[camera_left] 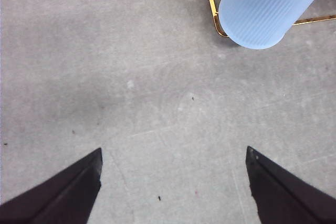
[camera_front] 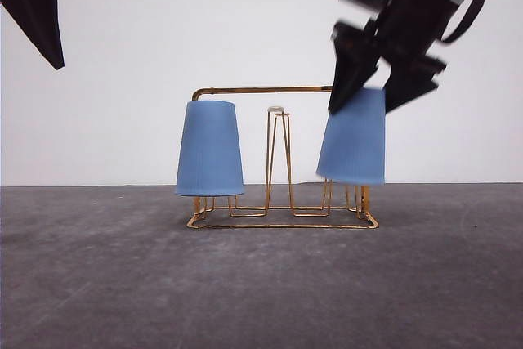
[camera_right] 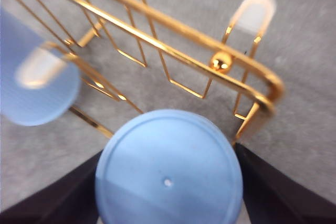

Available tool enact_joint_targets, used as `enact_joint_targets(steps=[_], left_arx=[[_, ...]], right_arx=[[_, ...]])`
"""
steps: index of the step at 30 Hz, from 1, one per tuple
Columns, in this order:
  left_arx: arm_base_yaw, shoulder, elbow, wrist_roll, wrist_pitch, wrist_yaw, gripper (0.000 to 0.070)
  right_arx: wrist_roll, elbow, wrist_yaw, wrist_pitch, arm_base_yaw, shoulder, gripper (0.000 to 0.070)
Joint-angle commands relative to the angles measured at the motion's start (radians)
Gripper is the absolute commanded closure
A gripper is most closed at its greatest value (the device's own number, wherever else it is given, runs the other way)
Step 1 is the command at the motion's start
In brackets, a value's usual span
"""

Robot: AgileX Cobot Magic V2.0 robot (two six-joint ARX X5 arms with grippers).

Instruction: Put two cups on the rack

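Front view: our right gripper (camera_front: 369,97) grips right cup (camera_front: 353,140) upside down, so prongs enter | left cup (camera_front: 210,149) sits on rack (camera_front: 282,222) | left gripper (camera_left: 173,182) spread, empty.

A: Item check, lettering: any text, label, brand or number on the two cups (camera_front: 210,149) or the rack (camera_front: 278,202)?
B: None legible. Cup walls show ribbing alone; the upturned cup base (camera_right: 169,174) is plain; the table (camera_front: 98,284) bears no markings.
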Motion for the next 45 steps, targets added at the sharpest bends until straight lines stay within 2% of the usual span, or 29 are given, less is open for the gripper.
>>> enact_joint_targets(steps=[1,4,6,15,18,22,26,31,39,45], left_arx=[[-0.003,0.005,0.01,-0.005,0.008,0.001,0.0185],[-0.003,0.005,0.01,-0.005,0.009,0.001,0.0185],[-0.003,0.005,0.01,-0.005,0.013,0.001,0.0185],[-0.001,0.005,0.01,-0.002,0.042,0.001,0.0185],[0.014,0.005,0.01,0.018,0.058,0.001,0.0186],[0.064,0.005,0.01,0.037,0.064,0.001,0.0186],[0.137,-0.001,0.01,0.059,0.062,0.013,0.0186],[0.198,-0.01,0.01,0.068,0.063,0.07,0.0185],[0.204,-0.011,0.01,0.067,0.055,0.085,0.0185],[0.204,-0.011,0.01,0.067,0.054,0.085,0.0185]], right_arx=[[0.0,0.012,-0.003,0.028,0.009,0.02,0.0244],[0.003,0.012,-0.021,0.058,0.012,0.032,0.0075],[0.009,0.012,-0.023,0.077,0.016,0.033,0.0007],[0.038,0.014,-0.014,0.08,0.021,-0.02,0.0003],[0.041,0.014,-0.009,0.015,0.01,-0.078,0.0004],[0.035,-0.001,0.054,-0.083,-0.01,-0.17,0.0004],[0.035,-0.085,0.073,-0.096,-0.037,-0.302,0.0015],[0.047,-0.234,0.149,-0.1,-0.046,-0.494,0.0035],[0.125,-0.457,0.259,-0.113,-0.048,-0.742,0.0037],[0.171,-0.478,0.302,-0.14,-0.055,-0.782,0.0037]])
